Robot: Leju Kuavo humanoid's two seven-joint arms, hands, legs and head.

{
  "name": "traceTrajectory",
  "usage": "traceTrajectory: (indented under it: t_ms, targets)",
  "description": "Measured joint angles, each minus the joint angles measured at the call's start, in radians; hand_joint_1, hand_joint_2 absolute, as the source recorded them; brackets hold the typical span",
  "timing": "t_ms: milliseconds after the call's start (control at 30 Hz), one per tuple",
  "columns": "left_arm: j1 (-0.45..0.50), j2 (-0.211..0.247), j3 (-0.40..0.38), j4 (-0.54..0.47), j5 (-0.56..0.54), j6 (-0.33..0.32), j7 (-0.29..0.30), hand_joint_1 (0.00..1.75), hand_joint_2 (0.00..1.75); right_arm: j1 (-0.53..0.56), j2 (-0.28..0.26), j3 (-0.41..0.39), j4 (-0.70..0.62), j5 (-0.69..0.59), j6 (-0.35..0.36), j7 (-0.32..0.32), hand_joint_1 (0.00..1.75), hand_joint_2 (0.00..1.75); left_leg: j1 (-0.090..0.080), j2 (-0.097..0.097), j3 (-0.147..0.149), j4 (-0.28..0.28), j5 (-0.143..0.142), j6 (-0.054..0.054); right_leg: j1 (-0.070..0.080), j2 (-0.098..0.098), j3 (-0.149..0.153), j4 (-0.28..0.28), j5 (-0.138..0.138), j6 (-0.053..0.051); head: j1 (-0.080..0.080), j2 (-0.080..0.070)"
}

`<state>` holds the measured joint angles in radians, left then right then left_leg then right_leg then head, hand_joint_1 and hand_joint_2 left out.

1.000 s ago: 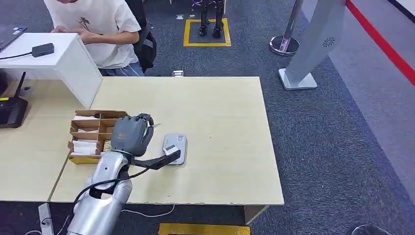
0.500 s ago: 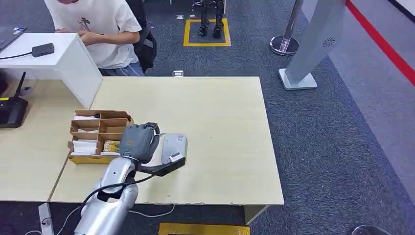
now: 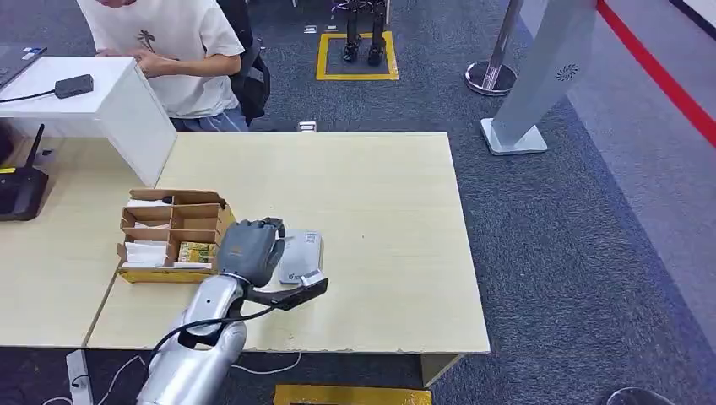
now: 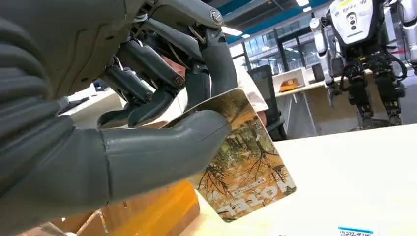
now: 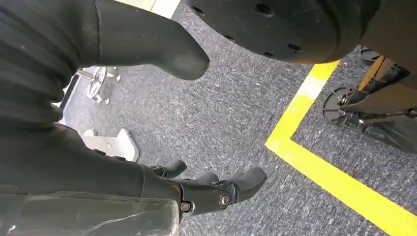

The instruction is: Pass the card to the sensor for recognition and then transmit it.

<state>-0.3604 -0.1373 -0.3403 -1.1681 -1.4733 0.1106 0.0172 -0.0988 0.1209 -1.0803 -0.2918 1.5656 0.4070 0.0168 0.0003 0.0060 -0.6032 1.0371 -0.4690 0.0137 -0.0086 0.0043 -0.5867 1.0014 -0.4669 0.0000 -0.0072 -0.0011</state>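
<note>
The left hand is gripping the card between thumb and fingers, hovering over the near-left part of the table and partly covering the grey sensor; the right hand is hanging over carpet, fingers loosely spread, holding nothing; beyond, the cardboard organiser is sitting beside the sensor; a person is sitting behind the table.

The card pinched in the left hand carries large pale letters near its lower edge, upside down in the wrist view and not clearly legible; a blue-and-white label at the bottom edge is too small to read.
</note>
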Motion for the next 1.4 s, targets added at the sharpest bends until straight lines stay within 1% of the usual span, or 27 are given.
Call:
traceTrajectory:
  t_ms: [667, 867, 1400]
  targets:
    - [-0.01, -0.028, -0.004, 0.113, 0.006, 0.008, -0.018, 1.75, 1.75, 0.0, 0.0, 0.005, 0.003, -0.001, 0.0, -0.007, 0.0, 1.75, 0.0, 0.0, 0.0, 0.0, 0.0, 0.0, 0.0, 0.0, 0.0, 0.0, 0.0, 0.0, 0.0, 0.0]
    - [-0.009, -0.037, -0.005, 0.129, 0.013, 0.014, -0.019, 1.75, 1.75, 0.0, 0.0, 0.005, 0.003, -0.002, 0.0, -0.008, 0.0, 1.75, 0.0, 0.0, 0.0, 0.0, 0.0, 0.0, 0.0, 0.0, 0.0, 0.0, 0.0, 0.0, 0.0, 0.0]
    - [-0.01, -0.037, -0.005, 0.14, 0.029, 0.017, -0.019, 1.75, 1.75, 0.0, 0.0, 0.005, 0.006, -0.002, 0.0, -0.015, 0.0, 1.75, 0.0, 0.0, 0.0, 0.0, 0.0, 0.0, 0.0, 0.0, 0.0, 0.0, 0.0, 0.0, 0.0, 0.0]
